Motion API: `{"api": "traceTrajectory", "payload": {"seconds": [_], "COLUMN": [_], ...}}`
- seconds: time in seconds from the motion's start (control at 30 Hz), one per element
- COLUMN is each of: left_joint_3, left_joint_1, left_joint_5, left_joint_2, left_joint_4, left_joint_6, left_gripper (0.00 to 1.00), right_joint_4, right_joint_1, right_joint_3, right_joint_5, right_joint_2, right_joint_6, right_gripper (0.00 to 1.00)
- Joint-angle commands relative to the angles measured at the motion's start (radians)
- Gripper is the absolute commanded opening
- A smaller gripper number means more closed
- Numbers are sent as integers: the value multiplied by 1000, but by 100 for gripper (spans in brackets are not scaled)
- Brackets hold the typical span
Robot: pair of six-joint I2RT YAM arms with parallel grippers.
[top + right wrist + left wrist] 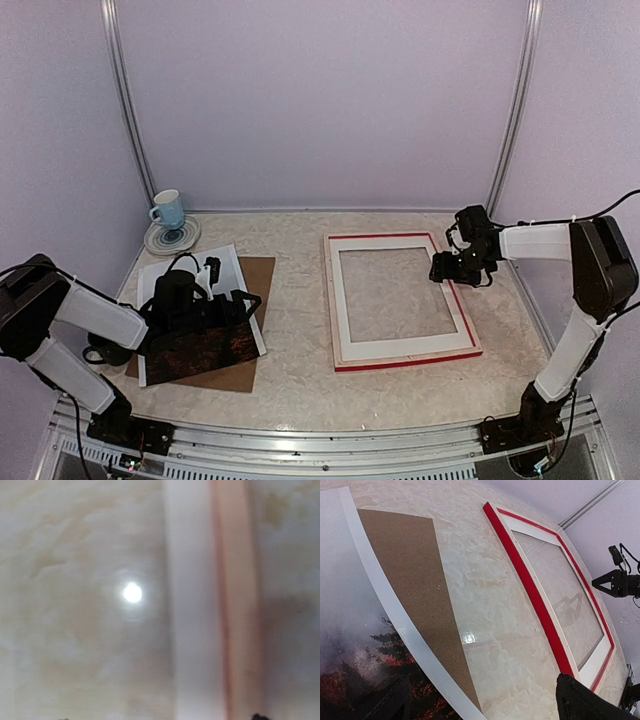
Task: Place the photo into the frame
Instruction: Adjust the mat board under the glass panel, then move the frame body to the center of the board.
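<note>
The photo (205, 352) lies face up at the left on a brown backing board (262, 275), grey sky over dark red landscape (350, 605). My left gripper (232, 305) hovers low over the photo's right edge, open, with one finger (390, 705) above the print and the other (585, 702) above the table. The frame (405, 360) lies flat at centre right, its red bar (520, 570) facing my left wrist. My right gripper (447, 270) is open just above the frame's right bar (240, 605), with nothing in it.
A white window mat (345, 300) sits inside the frame (192, 605). A blue cup (168, 210) stands on a saucer (172, 238) at the back left. Bare marbled tabletop (500, 630) separates the board from the frame. Walls close in the back and sides.
</note>
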Motion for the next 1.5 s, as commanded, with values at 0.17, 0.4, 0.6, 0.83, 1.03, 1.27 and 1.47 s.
{"api": "traceTrajectory", "payload": {"seconds": [0.17, 0.4, 0.6, 0.83, 1.03, 1.27, 1.47], "left_joint_3": [-4, -3, -1, -1, -1, -1, -2], "left_joint_1": [9, 9, 9, 9, 9, 9, 9], "left_joint_5": [16, 18, 20, 22, 22, 25, 29], "left_joint_2": [2, 5, 6, 9, 11, 12, 17], "left_joint_4": [29, 32, 32, 35, 37, 40, 43], "left_joint_6": [-4, -6, -6, -6, -8, -11, -14], "left_gripper": [99, 99, 99, 99, 99, 99, 99], "right_joint_4": [24, 56, 67, 92, 93, 106, 122], "right_joint_1": [-57, -78, -78, -78, -77, -58, -26], "right_joint_3": [-61, -77, -84, -92, -90, -91, -83], "right_joint_5": [39, -13, -52, -110, -119, -106, -110], "right_joint_2": [-15, -6, 10, 21, 41, 45, 50], "right_joint_6": [20, 22, 27, 28, 33, 36, 42], "right_gripper": [75, 64, 47, 32, 31, 23, 17]}}
